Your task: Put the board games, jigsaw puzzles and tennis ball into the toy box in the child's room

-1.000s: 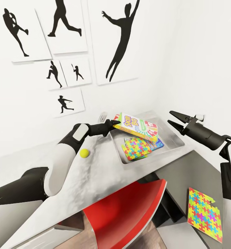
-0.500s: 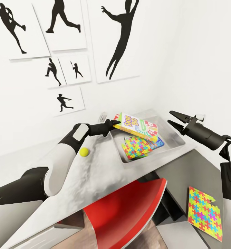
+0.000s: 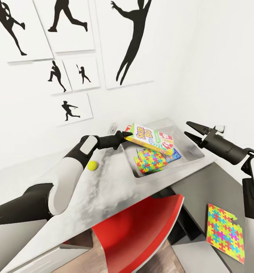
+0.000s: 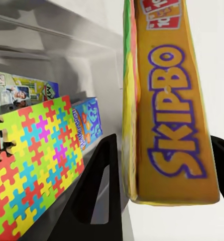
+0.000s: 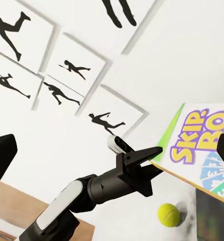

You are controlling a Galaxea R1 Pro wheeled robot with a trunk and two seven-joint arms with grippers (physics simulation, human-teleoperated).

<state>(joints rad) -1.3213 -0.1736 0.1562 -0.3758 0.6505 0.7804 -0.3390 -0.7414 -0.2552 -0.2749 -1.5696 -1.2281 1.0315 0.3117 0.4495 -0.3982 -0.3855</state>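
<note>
While a red curved chair back (image 3: pixel 142 231) fills the foreground at six o'clock, a thin multicoloured jigsaw puzzle square (image 3: pixel 224 232) lies on the lower dark grey desk (image 3: pixel 202 193) at four o'clock, outside the bin. On the pale grey table top (image 3: pixel 104 189), the small yellow-green tennis ball (image 3: pixel 92 165) rests just beside the white left forearm, at about nine o'clock from the bin. Beyond it, the left gripper (image 3: pixel 127 135) pinches one corner of the yellow boxed card game (image 3: pixel 151 139), holding it tilted over the shallow light grey toy box (image 3: pixel 191 149), where another patchwork puzzle (image 3: pixel 151 161) and a blue-edged game box (image 3: pixel 175 156) already lie. At three o'clock the right gripper (image 3: pixel 190 132) hovers with its fingers spread, carrying nothing. Releasing well likely means lowering the box until it nearly lies flat on the pile, keeping it inside the sloping walls before the fingers part. Purple lettering on the cover reads "SKIP-BO"; smaller print is too blurred to read. Black sports-silhouette pictures (image 3: pixel 132 41) hang on the white wall at twelve o'clock.
</note>
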